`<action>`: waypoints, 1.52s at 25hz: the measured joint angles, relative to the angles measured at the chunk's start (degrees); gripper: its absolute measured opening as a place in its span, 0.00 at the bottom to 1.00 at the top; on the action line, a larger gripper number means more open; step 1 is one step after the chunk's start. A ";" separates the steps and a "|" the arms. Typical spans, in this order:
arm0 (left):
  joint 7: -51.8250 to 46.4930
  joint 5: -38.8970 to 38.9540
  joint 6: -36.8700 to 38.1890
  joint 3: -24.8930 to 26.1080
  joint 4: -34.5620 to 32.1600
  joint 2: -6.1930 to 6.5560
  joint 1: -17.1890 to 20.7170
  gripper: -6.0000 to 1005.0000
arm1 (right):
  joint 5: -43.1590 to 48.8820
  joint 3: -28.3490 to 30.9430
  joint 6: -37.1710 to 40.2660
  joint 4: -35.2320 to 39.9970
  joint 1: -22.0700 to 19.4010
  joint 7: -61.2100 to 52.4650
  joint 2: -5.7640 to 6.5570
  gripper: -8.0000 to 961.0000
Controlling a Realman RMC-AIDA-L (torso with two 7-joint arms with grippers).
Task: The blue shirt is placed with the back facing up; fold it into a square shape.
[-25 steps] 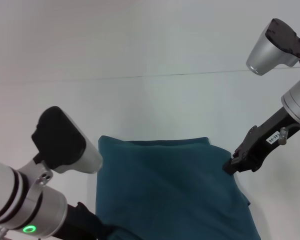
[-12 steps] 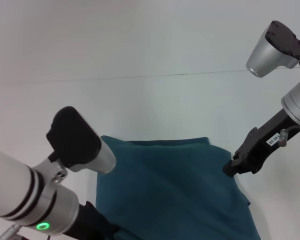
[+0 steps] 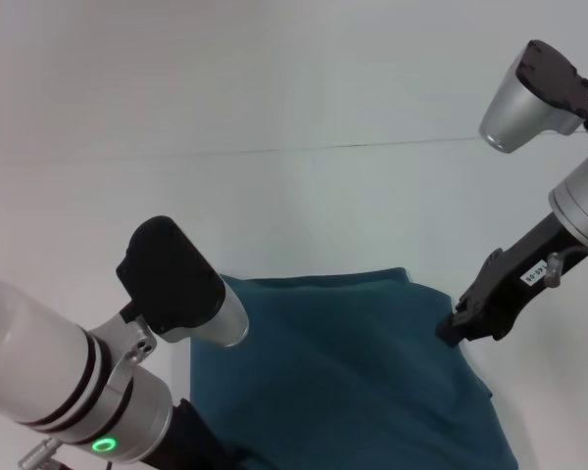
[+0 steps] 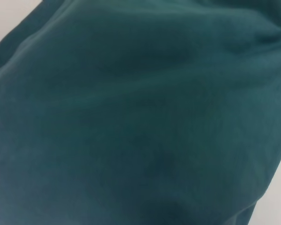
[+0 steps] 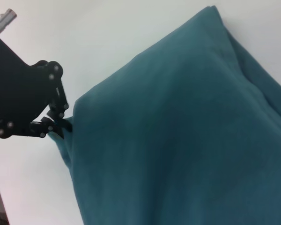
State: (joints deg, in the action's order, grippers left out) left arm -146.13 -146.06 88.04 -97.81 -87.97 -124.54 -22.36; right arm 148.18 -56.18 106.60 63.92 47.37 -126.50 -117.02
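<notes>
Teal cloth of the blue shirt (image 3: 343, 377) was seen low in the head view's centre, the right gripper (image 3: 449, 329) pinched shut on its right edge; the left gripper, moved slightly since, was partly hidden; in the wrist views, only cloth (image 4: 140, 112) and a clamped fold (image 5: 65, 124) were shown.

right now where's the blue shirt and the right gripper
blue shirt (image 3: 343, 372), head view, middle of the top folded layer
right gripper (image 3: 451, 328), head view, tip at the shirt's right edge
</notes>
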 joint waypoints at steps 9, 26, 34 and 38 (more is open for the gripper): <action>1.01 0.05 -0.06 -0.61 -2.09 -0.08 0.81 0.03 | -0.04 0.05 -0.30 -0.20 0.10 0.20 -0.06 0.01; 19.28 7.44 -0.34 5.24 -8.52 -0.18 11.77 0.02 | 0.00 -0.02 -0.75 -0.47 1.34 -1.88 -0.32 0.01; 32.80 14.00 -0.71 9.15 -4.06 -0.18 14.50 0.02 | 0.01 -0.64 -0.93 -0.23 2.15 -4.50 -0.51 0.01; 34.66 13.91 -0.46 9.02 -1.91 -0.18 14.34 0.02 | -0.04 -1.09 -1.02 -0.20 2.43 -5.73 -0.83 0.01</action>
State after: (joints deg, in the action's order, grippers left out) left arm -111.47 -132.15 87.58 -88.79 -89.88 -124.72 -8.02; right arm 148.14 -57.27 105.58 63.73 49.81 -132.23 -117.84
